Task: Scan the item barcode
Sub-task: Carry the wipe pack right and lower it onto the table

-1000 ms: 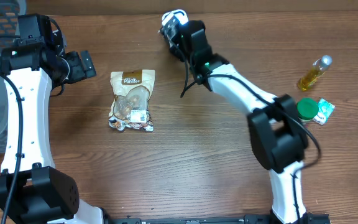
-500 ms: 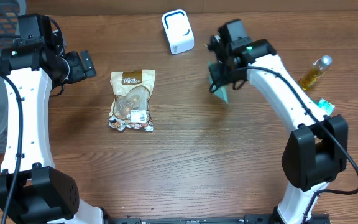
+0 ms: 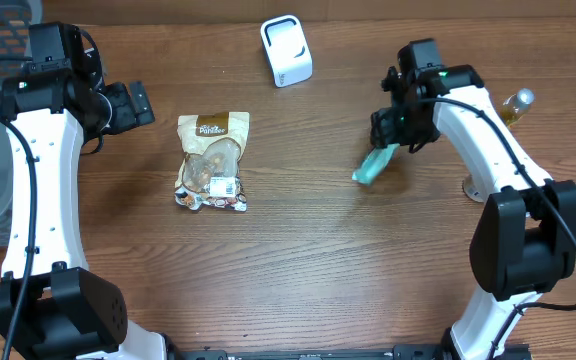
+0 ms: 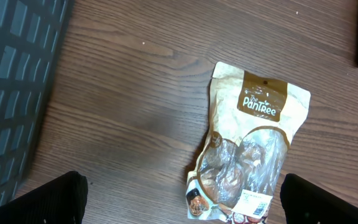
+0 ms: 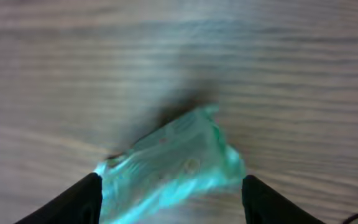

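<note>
Seemingly, the crinkled teal plastic packet is dropped by the spread right claw; the packet must be gripped next.

Motion blur smears the teal packet — print unreadable — and the left wrist view's bottom edge cuts off the snack pouch.

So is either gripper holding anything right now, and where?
Left gripper: nothing. Right gripper looks open, with the teal packet loose beneath it, though blur leaves that unsure.
</note>
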Controlling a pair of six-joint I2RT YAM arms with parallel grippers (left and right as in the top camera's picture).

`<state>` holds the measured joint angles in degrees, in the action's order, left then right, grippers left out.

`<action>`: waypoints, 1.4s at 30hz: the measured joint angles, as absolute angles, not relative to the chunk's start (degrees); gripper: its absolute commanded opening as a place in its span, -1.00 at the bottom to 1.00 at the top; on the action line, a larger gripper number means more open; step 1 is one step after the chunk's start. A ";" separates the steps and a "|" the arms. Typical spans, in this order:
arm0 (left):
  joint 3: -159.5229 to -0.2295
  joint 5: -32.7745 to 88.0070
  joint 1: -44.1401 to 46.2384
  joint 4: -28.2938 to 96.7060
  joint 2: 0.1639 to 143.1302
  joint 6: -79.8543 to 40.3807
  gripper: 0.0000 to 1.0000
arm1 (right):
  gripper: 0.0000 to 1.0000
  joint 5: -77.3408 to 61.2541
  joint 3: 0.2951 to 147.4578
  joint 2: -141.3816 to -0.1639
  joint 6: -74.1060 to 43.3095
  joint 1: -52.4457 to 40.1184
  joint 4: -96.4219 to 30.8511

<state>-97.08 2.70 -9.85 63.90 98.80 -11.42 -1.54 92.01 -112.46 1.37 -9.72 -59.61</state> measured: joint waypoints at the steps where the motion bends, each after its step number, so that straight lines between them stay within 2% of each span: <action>1: -97.08 2.70 -9.87 63.90 98.80 -11.42 0.99 | 0.22 -1.19 91.85 -112.46 0.08 -9.72 -59.02; 8: -97.08 2.72 -9.87 63.90 98.80 -11.42 0.99 | 0.18 0.36 89.71 -112.46 -10.63 -10.96 -56.23; 10: -97.08 2.72 -9.87 63.90 98.80 -11.42 0.99 | 0.02 0.47 88.77 -112.46 -12.05 -12.08 -54.98; 14: -97.08 2.70 -9.87 63.90 98.80 -11.42 0.99 | -0.17 0.45 86.65 -112.46 -14.74 -15.03 -51.13; 19: -97.08 2.70 -9.87 63.90 98.80 -11.42 0.99 | -0.28 0.51 81.80 -112.46 -16.67 -19.25 -43.83; 25: -97.08 2.72 -9.87 63.90 98.80 -11.42 0.99 | -0.28 3.46 76.93 -113.21 -17.30 -21.80 -38.94; 32: -97.08 2.72 -9.87 63.90 98.80 -11.42 0.99 | -0.27 7.46 76.44 -113.99 -17.41 -20.34 -44.23; 40: -97.08 2.72 -9.87 63.90 98.80 -11.42 0.99 | -0.25 10.61 76.44 -113.99 -16.71 -14.63 -51.05; 42: -97.08 2.70 -9.85 63.90 98.80 -11.42 0.99 | -0.16 10.96 76.44 -113.99 -15.53 -12.97 -52.18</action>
